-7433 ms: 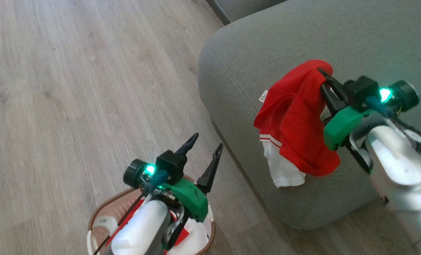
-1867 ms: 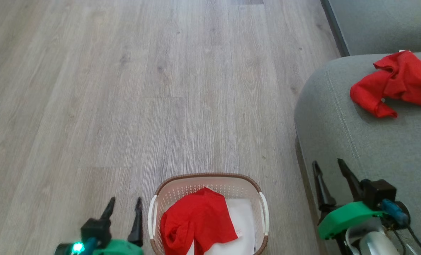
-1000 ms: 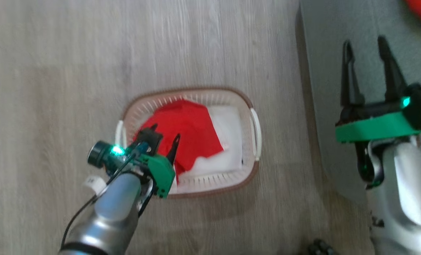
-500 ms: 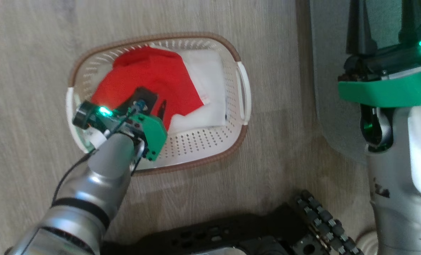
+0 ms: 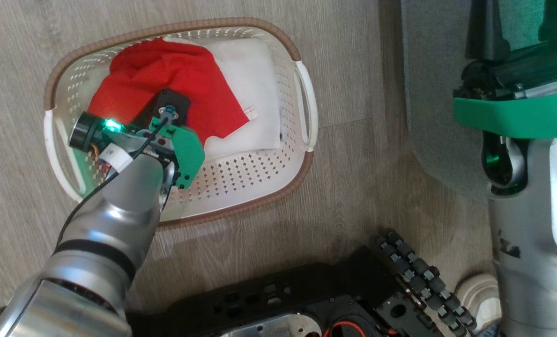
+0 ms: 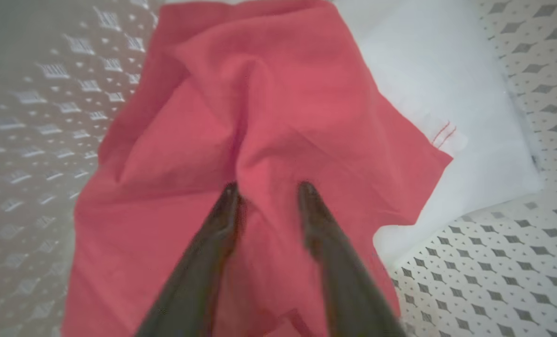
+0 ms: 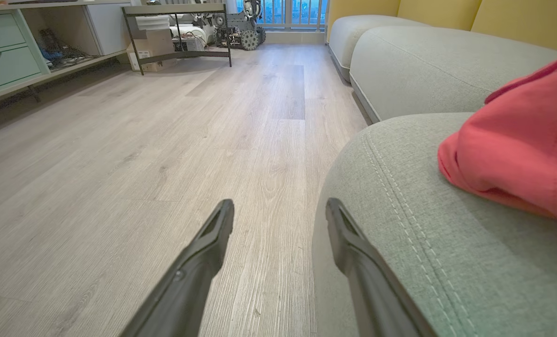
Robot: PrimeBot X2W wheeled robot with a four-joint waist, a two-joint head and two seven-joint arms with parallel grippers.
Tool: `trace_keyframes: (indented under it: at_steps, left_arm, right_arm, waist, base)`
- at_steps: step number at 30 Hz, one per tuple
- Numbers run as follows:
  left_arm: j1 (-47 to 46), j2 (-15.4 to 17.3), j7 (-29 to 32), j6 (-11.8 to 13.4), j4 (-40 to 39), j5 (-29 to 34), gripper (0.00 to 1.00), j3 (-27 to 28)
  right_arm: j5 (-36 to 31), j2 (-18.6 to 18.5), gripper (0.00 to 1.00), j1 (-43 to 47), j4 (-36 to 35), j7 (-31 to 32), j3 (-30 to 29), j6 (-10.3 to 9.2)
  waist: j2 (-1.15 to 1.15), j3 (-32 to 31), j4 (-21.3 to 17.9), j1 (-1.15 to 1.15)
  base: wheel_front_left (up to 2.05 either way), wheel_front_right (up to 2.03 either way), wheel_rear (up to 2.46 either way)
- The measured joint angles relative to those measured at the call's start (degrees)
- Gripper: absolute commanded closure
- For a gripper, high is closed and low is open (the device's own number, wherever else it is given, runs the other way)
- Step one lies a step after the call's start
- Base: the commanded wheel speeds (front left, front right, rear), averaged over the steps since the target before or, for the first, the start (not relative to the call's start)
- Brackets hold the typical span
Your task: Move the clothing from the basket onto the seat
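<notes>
Fingers of the left gripper (image 6: 269, 187) are released and spread. Both tips press down on a bright red soft fabric garment (image 6: 259, 117), and a raised fold of that fabric stands between them. The fold is not clamped.

Garment location: inside the small rectangular cream perforated plastic laundry basket with brown braided rim (image 5: 241, 178). It is bunched toward the basket's left half in the head view. It lies partly over a flat piece of white fabric (image 5: 259, 93), which has a short double line of red stitching at one edge. The basket stands on the pale wood-plank floor (image 7: 166, 140), just beside the large grey-green fabric sofa seat cushion (image 7: 447, 262).

Fingers of the right gripper (image 7: 279, 203) are released and spread, with nothing between them. They point along the floor beside the rounded, seamed front edge of the seat cushion, apart from the basket.

A second red garment (image 7: 517, 159) rests crumpled on top of the seat cushion, to the right of the right gripper's fingers in the right wrist view and not in contact with them.

The robot's black wheeled base (image 5: 283, 304) sits on the floor near the basket's near wall.
</notes>
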Motion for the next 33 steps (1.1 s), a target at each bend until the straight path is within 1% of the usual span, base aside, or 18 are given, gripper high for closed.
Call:
trace_keyframes:
  at_steps: [1,2,3,8,11,17,20,22,23,28,31,32,33]
  left_arm:
    - [0.0,0.0,0.3,0.4,0.1,0.0,0.64,-0.2]
    - [0.0,0.0,0.6,0.6,0.2,0.0,0.86,-0.4]
    - [-0.1,0.0,0.6,0.9,0.4,0.0,1.00,-0.7]
    - [0.0,-0.1,1.1,0.8,0.8,-0.6,1.00,-1.1]
    - [0.1,-0.1,0.1,0.7,1.0,-1.4,1.00,-1.0]
    - [0.9,-0.2,-3.3,-1.2,0.3,-2.9,1.00,-1.0]
    - [2.9,-0.3,-5.0,-2.8,-3.0,-4.6,1.00,-1.1]
    - [3.5,-0.3,-5.1,-3.1,-4.0,-4.8,1.00,-1.3]
    - [4.9,-0.3,-5.4,-3.8,-6.3,-5.1,1.00,-1.8]
    - [7.9,-0.4,-5.5,-5.2,-11.6,-6.1,1.00,-3.7]
    - [9.8,-0.4,-5.5,-5.2,-15.2,-6.7,1.00,-4.1]
    - [9.8,-0.4,-5.5,-5.2,-15.2,-6.7,1.00,-4.1]
    - [10.4,-0.4,-5.5,-5.2,-16.2,-7.1,1.00,-4.3]
  right_arm:
    - [0.2,0.0,0.00,0.0,0.0,0.0,0.0,0.00]
    - [0.3,0.0,0.00,-0.1,0.0,0.0,0.0,0.00]
    - [0.3,0.0,0.00,-0.3,0.0,0.0,0.0,0.00]
    - [0.3,0.0,0.00,-0.9,0.0,0.0,0.0,0.00]
    - [0.3,0.0,0.00,-0.8,0.2,0.0,-0.2,0.00]
    - [0.2,0.0,0.00,-0.5,2.0,0.0,-0.5,0.00]
    - [-0.4,0.0,0.00,0.4,3.9,0.0,-0.7,0.00]
    - [-0.7,0.0,0.00,1.0,4.5,0.0,-0.8,0.00]
    - [-1.0,0.0,0.00,2.5,5.7,0.0,-1.0,0.00]
    - [-1.9,0.0,0.00,6.5,8.7,0.0,-1.7,0.00]
    - [-2.4,0.0,0.00,9.0,10.6,0.0,-1.9,0.00]
    - [-2.4,0.0,0.00,9.0,10.6,0.0,-1.9,0.00]
    - [-2.4,0.0,0.00,10.0,11.3,0.0,-2.0,0.00]
  waist:
    - [0.00,0.1,-0.1,0.00]
    - [0.00,0.2,-0.2,0.00]
    - [0.00,0.3,-0.3,0.00]
    - [0.00,0.0,-0.6,0.00]
    - [0.00,-0.8,-0.6,0.00]
    - [0.00,-4.0,0.0,0.00]
    - [0.00,-7.6,0.7,0.00]
    - [0.00,-8.6,0.8,0.00]
    - [0.00,-10.8,1.3,0.00]
    - [0.01,-17.3,2.5,0.00]
    - [0.01,-21.7,3.2,-0.01]
    - [0.01,-21.7,3.2,-0.01]
    - [0.01,-23.2,3.4,-0.01]
  base:
    - [0.00,0.00,0.00]
    - [0.00,0.00,0.00]
    - [0.00,0.00,0.00]
    - [0.00,0.00,0.00]
    - [0.00,0.00,0.00]
    - [0.00,0.00,0.00]
    - [0.00,0.00,0.00]
    - [0.00,0.00,0.00]
    - [0.00,0.00,0.00]
    - [0.00,0.00,0.00]
    - [0.00,0.00,0.00]
    - [0.00,0.00,0.00]
    - [0.00,0.00,0.00]
